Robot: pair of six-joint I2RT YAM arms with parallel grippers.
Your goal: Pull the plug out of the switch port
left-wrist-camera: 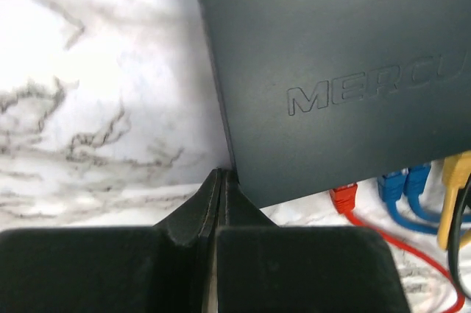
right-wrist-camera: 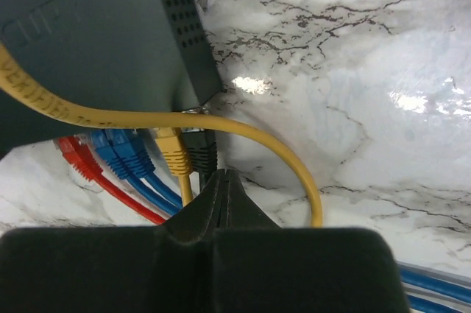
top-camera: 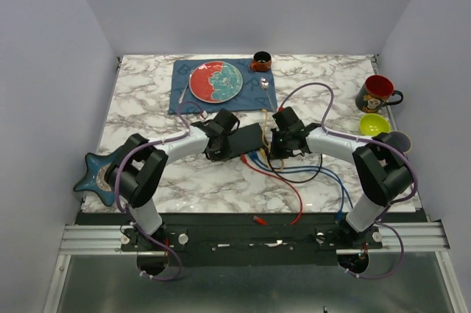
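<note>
The dark grey switch (top-camera: 249, 138) lies flat mid-table between both grippers. Red, blue, yellow and black plugs sit in its near edge. In the left wrist view the switch (left-wrist-camera: 331, 70) fills the upper right, and my left gripper (left-wrist-camera: 221, 174) is shut and empty, its tips at the switch's near left corner. In the right wrist view my right gripper (right-wrist-camera: 223, 174) is shut, its tips just below the black plug (right-wrist-camera: 200, 155), which sits beside the yellow plug (right-wrist-camera: 175, 152). The black cable runs down behind the fingers. Blue plugs (right-wrist-camera: 125, 151) and a red plug (right-wrist-camera: 73, 152) sit further left.
A yellow cable (right-wrist-camera: 294, 158) loops over the switch and past my right fingers. Red and blue cables (top-camera: 294, 180) trail to the near edge. A blue placemat (top-camera: 184, 96) with a plate (top-camera: 215, 81) lies behind. A mug (top-camera: 377, 94) and a green bowl (top-camera: 374, 124) stand at the right, and a star dish (top-camera: 96, 173) at the left.
</note>
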